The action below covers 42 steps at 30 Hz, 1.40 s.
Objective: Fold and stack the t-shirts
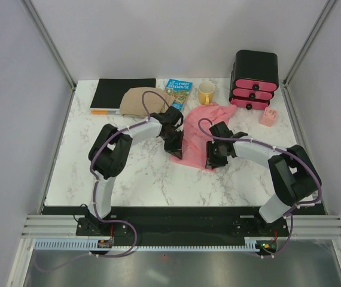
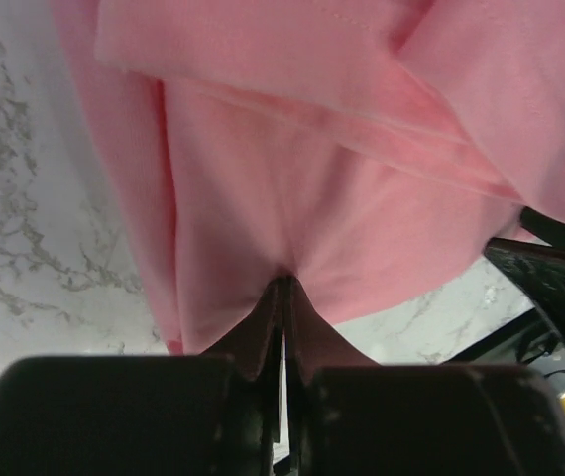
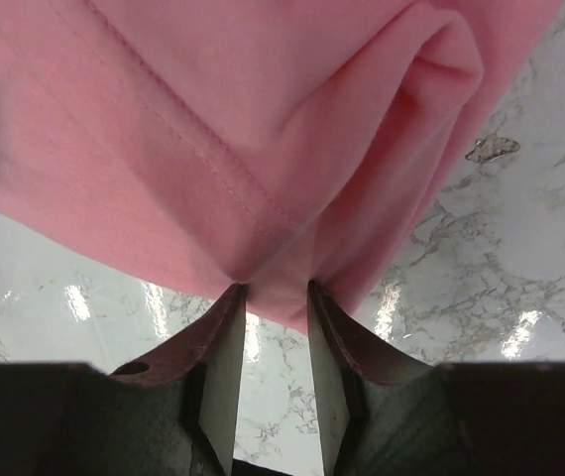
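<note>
Left end effector (image 2: 284,285) is clenched on the pink t-shirt (image 1: 194,136) mid-frame; right end effector (image 3: 276,291) straddles its hem, can't tell if gripping.

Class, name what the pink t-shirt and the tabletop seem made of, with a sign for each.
Pink t-shirt: soft thin cloth, matte; it folds limply and shows a stitched hem. Tabletop: glossy marble-look, grey veins, lamp glare; real stone or laminate unclear.
</note>
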Motion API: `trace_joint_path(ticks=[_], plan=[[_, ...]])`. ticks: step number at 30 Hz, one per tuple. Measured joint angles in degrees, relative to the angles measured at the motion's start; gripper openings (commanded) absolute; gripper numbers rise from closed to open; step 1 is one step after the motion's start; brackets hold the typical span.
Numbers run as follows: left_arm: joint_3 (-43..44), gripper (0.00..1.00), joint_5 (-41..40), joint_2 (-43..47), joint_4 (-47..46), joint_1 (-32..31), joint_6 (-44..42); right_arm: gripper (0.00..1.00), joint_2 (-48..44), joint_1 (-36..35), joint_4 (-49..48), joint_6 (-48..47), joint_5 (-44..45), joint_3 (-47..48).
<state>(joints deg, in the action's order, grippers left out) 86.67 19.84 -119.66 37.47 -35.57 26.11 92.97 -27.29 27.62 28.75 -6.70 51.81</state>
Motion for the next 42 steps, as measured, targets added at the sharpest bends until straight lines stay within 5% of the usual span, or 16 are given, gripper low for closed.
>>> trace_joint_path(ticks=[9, 30, 34, 36, 42], plan=[[-6.05, 0.02, -0.04, 1.92, -3.78, -0.59, 1.60, 0.17, 0.92, -2.16, 0.52, -0.35, 1.62, 0.76], [-34.03, 0.02, -0.04, 21.79, -6.27, -6.78, 11.67, 0.14, -2.84, -16.81, 9.31, 5.25, -1.14, -2.43], [-37.20, 0.02, -0.04, 24.52, -5.64, -9.22, 13.05, 0.29, -5.14, -19.87, 11.26, 7.10, -1.42, -3.04], [-37.83, 0.15, -0.31, 25.29, -4.90, -10.25, 13.33, 0.45, -6.47, -20.50, 12.39, 7.63, -1.14, -3.10], [-38.07, 0.40, -3.89, 29.62, -0.50, -10.91, 13.55, 0.52, -15.69, -20.57, 17.35, 9.01, 2.49, -1.55]])
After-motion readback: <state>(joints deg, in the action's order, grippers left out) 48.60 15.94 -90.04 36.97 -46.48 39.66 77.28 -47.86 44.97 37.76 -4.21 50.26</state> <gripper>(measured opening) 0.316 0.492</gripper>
